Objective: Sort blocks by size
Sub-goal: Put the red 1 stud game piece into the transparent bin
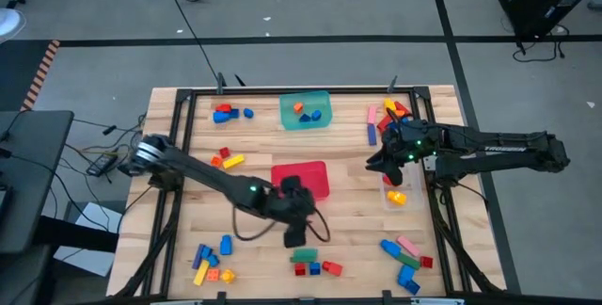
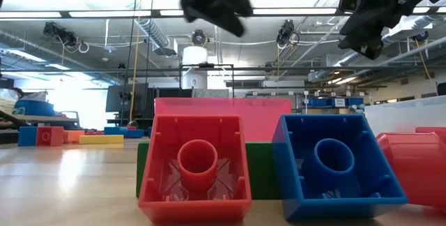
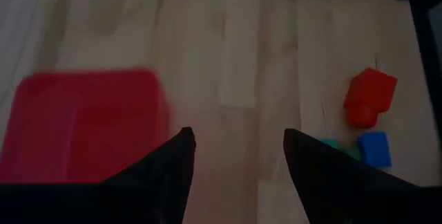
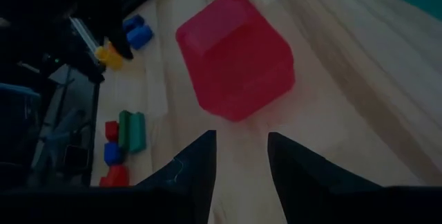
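Observation:
The blocks lie in loose groups on the wooden table: a near-middle group (image 1: 315,265) of red, blue and green ones, a near-left group (image 1: 212,263), a near-right group (image 1: 404,253), a far-right group (image 1: 386,117) and a far-left group (image 1: 228,113). My left gripper (image 1: 299,232) is open and empty, just near of the red tub (image 1: 303,178); its wrist view shows the red (image 3: 369,97) and blue (image 3: 375,148) blocks ahead. My right gripper (image 1: 376,162) is open and empty, to the right of the red tub (image 4: 235,54).
A teal tub (image 1: 305,110) holding a few blocks stands at the far middle. A clear tub (image 1: 395,194) with a yellow block stands under the right arm. The low view shows a red block (image 2: 195,167) and a blue block (image 2: 334,167) close up, resting on the table.

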Robot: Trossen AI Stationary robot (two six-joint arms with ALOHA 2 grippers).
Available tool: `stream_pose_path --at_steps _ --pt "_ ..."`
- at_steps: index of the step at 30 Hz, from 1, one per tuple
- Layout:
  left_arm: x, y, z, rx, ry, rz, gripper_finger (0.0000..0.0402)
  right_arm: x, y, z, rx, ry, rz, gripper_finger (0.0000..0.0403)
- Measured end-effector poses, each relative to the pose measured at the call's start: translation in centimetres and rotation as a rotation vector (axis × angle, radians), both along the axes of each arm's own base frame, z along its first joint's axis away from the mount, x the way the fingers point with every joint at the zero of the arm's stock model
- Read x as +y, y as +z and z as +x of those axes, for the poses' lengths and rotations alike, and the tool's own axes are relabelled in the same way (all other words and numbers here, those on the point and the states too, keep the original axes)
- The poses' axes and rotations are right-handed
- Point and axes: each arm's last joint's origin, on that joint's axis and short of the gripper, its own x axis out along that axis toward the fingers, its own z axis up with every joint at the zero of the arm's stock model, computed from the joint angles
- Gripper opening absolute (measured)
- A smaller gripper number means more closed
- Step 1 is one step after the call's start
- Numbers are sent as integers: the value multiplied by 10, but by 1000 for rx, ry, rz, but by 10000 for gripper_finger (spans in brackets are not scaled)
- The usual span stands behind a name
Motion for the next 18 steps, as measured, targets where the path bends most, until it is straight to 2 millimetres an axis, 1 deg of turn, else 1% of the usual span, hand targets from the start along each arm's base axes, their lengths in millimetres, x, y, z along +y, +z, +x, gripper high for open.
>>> stream_pose_path --at_steps 5,9,11,15,18 --pt "-12 -9 33 -12 -99 80 229 1 -3 -2 39 16 15 145" --pt "-21 -18 54 -31 -159 32 229 3 -7 -5 83 39 4 145" --pt "-26 -19 64 -66 -189 4 229 4 -8 -6 101 53 -7 145" --pt "-31 -21 76 -84 -194 -13 230 4 -11 -9 143 56 -4 145" --pt "-32 -21 77 -85 -208 -34 241 4 -13 -11 169 56 -1 145"
